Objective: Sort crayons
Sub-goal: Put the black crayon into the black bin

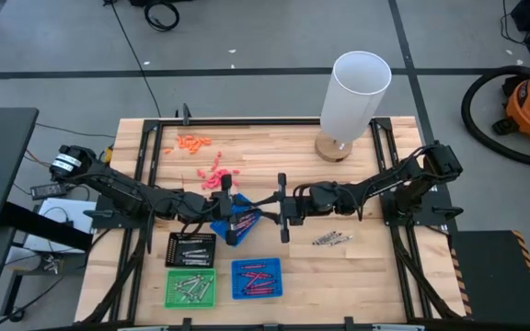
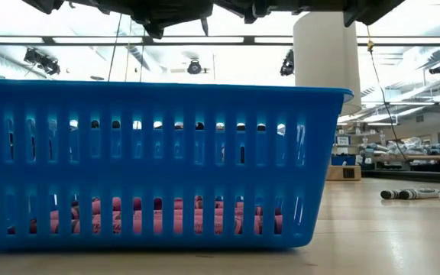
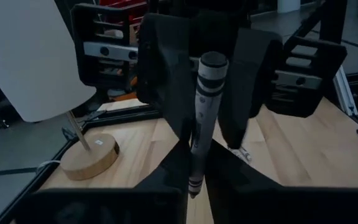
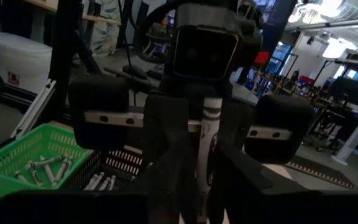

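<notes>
One grey crayon (image 3: 205, 118), two end effectors (image 1: 247, 213).

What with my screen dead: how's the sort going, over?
Left hand shut on grey crayon, mid-table. Right hand facing it, at same crayon. Nothing seen in the way. Over.

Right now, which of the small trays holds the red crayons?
The blue tray, rightmost in the front row; the green tray beside it and the black tray behind hold grey-silver crayons.
</notes>
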Robot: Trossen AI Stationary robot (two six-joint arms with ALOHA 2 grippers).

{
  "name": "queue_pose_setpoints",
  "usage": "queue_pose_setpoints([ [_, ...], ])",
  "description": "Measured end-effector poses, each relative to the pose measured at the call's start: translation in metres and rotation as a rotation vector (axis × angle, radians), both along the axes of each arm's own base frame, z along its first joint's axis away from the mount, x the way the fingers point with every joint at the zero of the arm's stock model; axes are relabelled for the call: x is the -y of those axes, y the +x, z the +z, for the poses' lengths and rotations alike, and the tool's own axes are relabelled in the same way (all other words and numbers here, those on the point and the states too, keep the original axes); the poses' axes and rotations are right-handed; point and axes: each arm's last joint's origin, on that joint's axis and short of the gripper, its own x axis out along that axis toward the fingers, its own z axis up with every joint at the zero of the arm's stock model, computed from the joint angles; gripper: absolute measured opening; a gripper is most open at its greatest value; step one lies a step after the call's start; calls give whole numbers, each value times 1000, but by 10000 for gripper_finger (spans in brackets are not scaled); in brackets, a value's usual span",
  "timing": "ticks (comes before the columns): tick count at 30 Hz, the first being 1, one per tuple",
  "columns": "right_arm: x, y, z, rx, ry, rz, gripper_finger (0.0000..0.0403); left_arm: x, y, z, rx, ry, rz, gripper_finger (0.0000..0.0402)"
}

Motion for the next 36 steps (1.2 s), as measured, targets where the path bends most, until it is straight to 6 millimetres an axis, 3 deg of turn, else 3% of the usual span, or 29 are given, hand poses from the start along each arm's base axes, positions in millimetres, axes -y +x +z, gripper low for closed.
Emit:
queue_pose_setpoints([
  [8, 1, 0, -5, -53, 2, -32, 136, 0, -5, 1, -38, -8, 0, 38],
  [18, 16, 2, -15, -153, 48, -58, 140, 8, -30, 5, -161, -44, -11, 38],
  [36, 25, 3, -19, -198, 89, -54, 139, 35, -70, -31, -592, -281, -58, 39],
])
